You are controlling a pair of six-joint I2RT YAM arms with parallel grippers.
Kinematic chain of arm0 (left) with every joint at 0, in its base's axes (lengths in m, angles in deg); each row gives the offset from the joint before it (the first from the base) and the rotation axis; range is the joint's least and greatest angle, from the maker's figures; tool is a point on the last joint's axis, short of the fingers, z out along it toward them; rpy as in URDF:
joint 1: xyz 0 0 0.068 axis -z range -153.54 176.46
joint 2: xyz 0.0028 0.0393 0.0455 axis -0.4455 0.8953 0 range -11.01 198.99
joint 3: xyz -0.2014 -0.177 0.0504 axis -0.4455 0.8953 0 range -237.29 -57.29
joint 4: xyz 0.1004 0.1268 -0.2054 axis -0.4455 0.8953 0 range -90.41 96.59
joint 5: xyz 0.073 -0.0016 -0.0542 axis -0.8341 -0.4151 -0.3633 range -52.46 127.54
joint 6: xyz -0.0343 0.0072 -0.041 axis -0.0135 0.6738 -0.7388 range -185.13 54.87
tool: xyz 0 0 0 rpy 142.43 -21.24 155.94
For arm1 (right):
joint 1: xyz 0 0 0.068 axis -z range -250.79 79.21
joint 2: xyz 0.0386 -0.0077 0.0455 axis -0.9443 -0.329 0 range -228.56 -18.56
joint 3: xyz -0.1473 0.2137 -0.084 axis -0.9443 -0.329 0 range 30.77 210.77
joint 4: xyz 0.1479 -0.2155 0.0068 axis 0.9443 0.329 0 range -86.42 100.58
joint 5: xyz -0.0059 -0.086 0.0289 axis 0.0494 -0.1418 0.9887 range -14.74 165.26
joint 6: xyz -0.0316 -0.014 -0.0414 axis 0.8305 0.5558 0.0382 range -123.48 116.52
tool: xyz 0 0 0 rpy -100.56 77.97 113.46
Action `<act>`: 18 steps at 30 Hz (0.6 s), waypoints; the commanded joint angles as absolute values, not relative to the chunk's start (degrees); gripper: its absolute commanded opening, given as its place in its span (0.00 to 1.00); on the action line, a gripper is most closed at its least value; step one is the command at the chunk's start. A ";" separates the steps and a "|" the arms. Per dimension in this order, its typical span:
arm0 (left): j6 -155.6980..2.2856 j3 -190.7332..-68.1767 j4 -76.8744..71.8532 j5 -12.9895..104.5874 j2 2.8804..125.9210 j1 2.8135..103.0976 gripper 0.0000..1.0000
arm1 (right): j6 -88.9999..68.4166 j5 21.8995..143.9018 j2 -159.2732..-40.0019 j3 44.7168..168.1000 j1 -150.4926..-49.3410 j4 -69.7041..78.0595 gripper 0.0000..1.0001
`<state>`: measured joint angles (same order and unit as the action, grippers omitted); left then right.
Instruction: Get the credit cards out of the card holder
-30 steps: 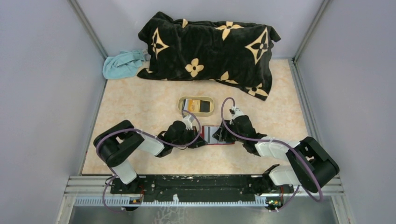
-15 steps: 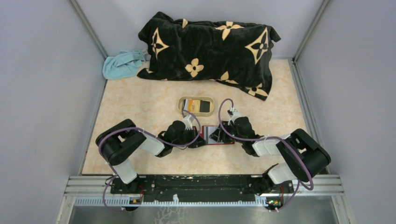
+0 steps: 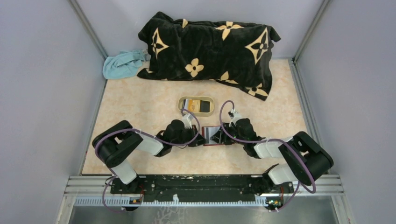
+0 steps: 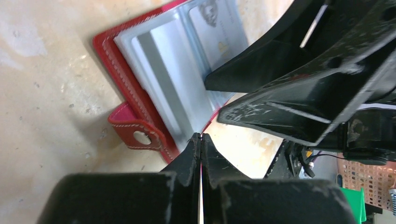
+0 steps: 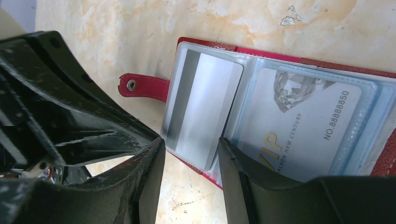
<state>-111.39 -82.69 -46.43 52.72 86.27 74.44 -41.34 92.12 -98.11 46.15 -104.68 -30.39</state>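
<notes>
The left arm and right arm have glossy black joint housings joined by white tubular links. A purple cable loops back from each hand. The left gripper and right gripper carry black wedge-shaped fingers, scuffed pale near the tips.

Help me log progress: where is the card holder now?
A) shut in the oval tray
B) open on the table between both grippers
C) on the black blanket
B: the card holder lies open on the table, sleeves up, between the left gripper and right gripper.
</notes>
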 commanded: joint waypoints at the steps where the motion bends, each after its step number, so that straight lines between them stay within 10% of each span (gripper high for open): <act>1: -109.64 -83.81 -46.79 52.04 83.11 73.92 0.00 | -38.80 90.36 -97.41 46.59 -104.80 -25.23 0.47; 18: -107.17 -84.52 -46.26 49.23 93.21 72.86 0.00 | -42.90 95.82 -103.72 45.24 -103.99 -36.19 0.47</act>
<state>-109.03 -85.86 -47.56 51.80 90.60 72.91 -42.39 93.76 -101.69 46.17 -104.55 -35.73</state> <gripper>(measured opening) 0.005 0.463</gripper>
